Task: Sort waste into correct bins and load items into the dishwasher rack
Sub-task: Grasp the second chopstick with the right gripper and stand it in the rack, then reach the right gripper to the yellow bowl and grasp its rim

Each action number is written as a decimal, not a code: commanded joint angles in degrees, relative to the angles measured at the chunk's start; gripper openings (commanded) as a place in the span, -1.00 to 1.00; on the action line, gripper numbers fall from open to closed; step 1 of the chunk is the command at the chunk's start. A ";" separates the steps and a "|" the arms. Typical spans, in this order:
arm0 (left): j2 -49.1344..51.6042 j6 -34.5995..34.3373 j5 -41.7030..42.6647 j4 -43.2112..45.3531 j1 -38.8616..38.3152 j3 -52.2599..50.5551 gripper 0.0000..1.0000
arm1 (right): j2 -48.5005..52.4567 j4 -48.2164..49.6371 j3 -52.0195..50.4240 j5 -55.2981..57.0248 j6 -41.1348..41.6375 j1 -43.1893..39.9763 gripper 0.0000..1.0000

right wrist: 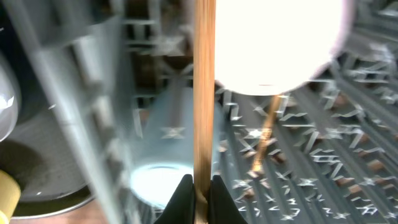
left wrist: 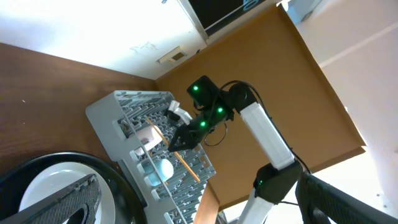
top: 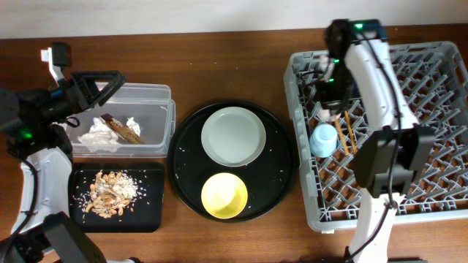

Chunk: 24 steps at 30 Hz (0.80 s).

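Robot lab or test room, staged as a mock dish-clearing station. White robot arms [top: 373, 73] are mounted at a plain wooden table [top: 219, 66] set against a bare white wall [left wrist: 81, 31]. A grey dish rack [top: 439, 109] sits straight on the tabletop. A dark screen [left wrist: 221, 12] shows up by the wall.

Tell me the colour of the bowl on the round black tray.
Yellow. The bowl shows best in the overhead view, sitting on the round black tray.
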 commanded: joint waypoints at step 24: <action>-0.81 -0.13 0.46 0.13 0.13 0.50 0.99 | -2.29 -1.70 -4.00 -27.15 -3.50 -2.12 0.14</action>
